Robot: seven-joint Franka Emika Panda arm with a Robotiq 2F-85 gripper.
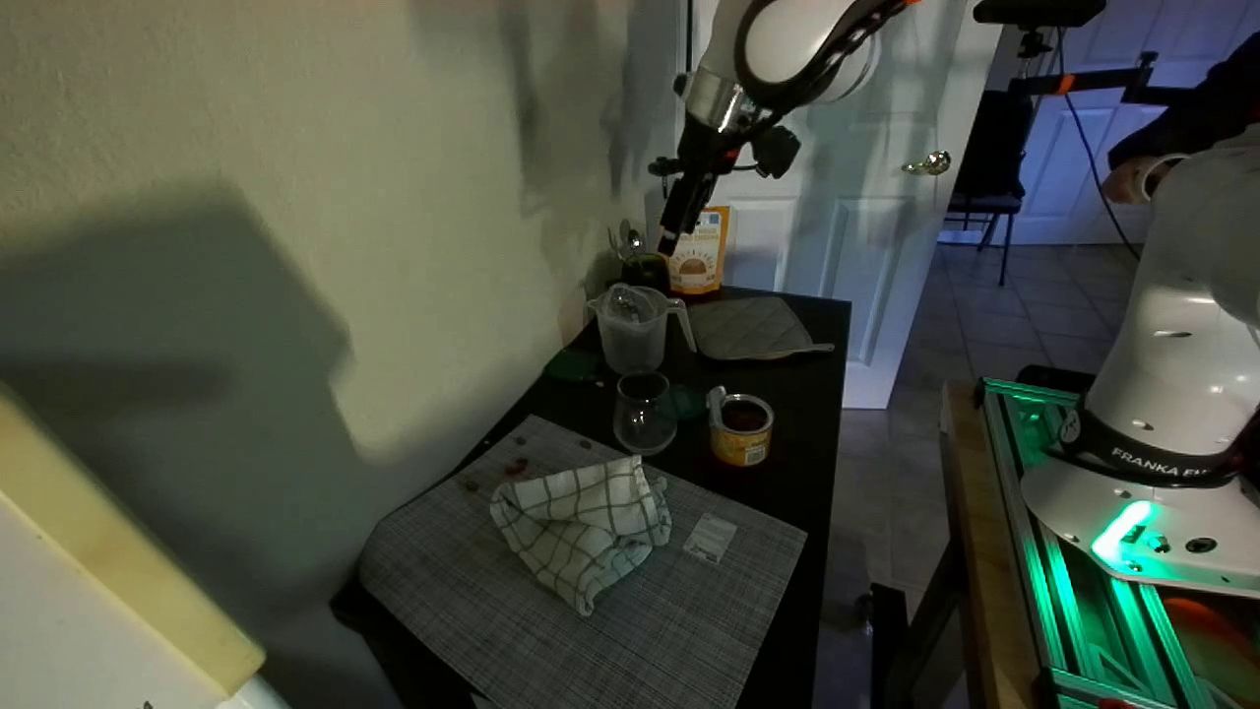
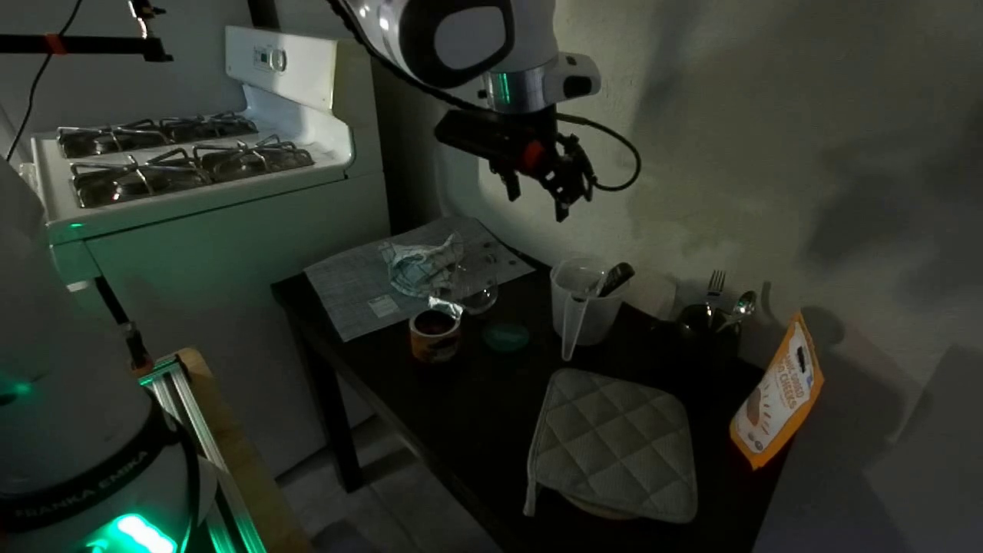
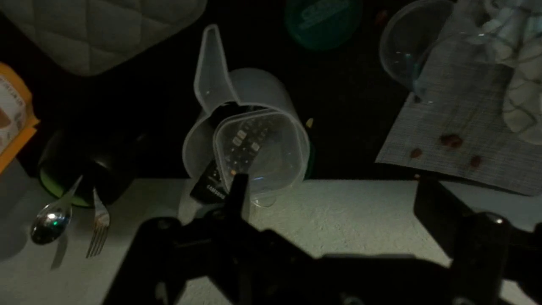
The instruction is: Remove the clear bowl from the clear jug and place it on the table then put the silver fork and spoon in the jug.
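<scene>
Your claw [image 3: 333, 180] hangs spread wide, released, low in the wrist frame. Mid-frame, there's your clear jug [image 3: 264, 91], the clear bowl [image 3: 279, 156] sitting in its mouth, a black remote [image 3: 210, 185] showing through! At left, the dark cup [image 3: 114, 173] holds the silver fork [image 3: 100, 220] and spoon [image 3: 51, 221]. Upper right, a see-through glass [image 3: 404, 53].

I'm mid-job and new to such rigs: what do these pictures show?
A robot arm hangs over a dark table; its end effector is open and holds nothing. Two pictures come from outside; the wrist view looks past the fingers. The clear bowl sits in the top of the clear jug, partly above a black remote. The silver fork and spoon stand in a dark cup. Also there: a quilted pad, an orange pouch, an opened can and a checked cloth on a grey mat.
</scene>
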